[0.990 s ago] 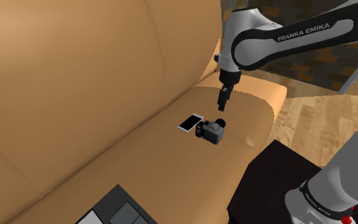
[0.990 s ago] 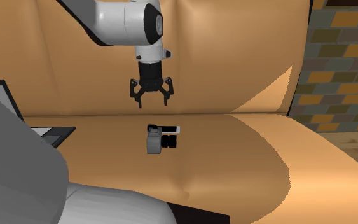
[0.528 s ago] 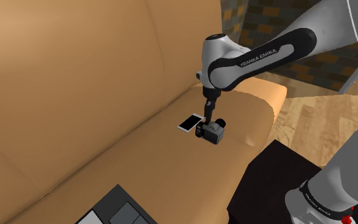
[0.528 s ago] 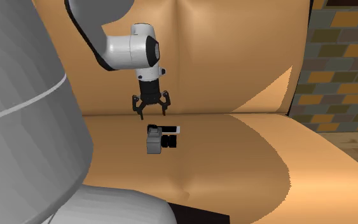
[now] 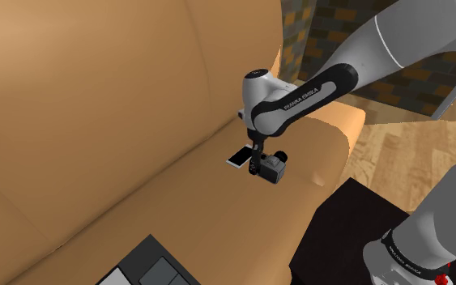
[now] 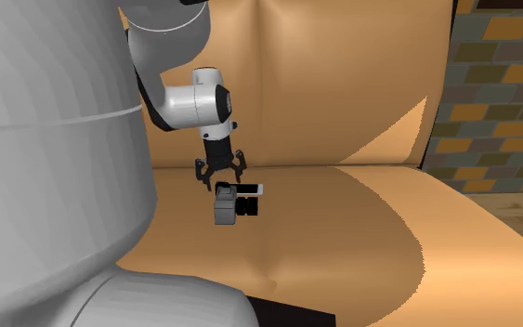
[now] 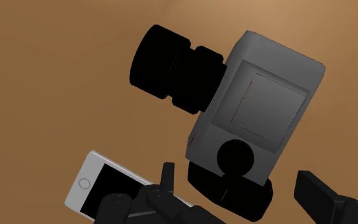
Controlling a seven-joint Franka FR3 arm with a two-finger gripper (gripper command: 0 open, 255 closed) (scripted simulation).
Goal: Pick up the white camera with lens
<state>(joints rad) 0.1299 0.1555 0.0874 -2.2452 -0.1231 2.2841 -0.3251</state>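
Pincer point(image 6: 220, 177) released, fingers spread, hovers just above the grey camera point(image 6: 224, 208) on the sofa point(image 5: 96, 121); a phone point(image 5: 242, 155) lies at the camera's ten o'clock in the shoulder view.

Soft flat light; curved shade edge across the sofa seat point(image 6: 343, 251); wrist view dimmer, perhaps shadowed.

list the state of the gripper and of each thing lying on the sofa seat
grey box-shaped camera with black lens: lying on the tan sofa seat, lens sideways, not gripped
white flat smartphone with black screen: lying flat, screen up and dark, beside the camera
all-black two-finger gripper: open, just over the camera, holding nothing
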